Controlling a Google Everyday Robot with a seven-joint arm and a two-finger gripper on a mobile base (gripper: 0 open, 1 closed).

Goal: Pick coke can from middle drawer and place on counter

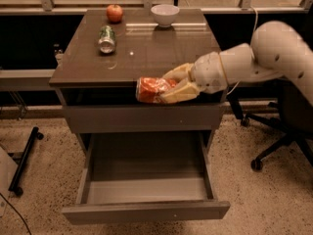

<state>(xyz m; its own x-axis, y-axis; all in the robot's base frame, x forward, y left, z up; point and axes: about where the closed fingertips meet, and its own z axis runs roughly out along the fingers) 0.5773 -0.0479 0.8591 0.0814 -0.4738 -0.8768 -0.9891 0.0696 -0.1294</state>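
My gripper (168, 84) is shut on the coke can (150, 90), a small red can held on its side. It hangs in the air at the counter's (146, 53) front edge, just above the slab's lip. The arm comes in from the right. The middle drawer (146, 180) is pulled wide open below, and its flat floor shows nothing in it. Its plain front (146, 212) faces me at the bottom.
On the counter lie a green-and-silver can (106, 38) on its side at the left, a red apple (114, 12) at the back left and a white bowl (165, 14) at the back. An office chair (281, 126) stands to the right. A black stand (24, 160) is on the floor at left.
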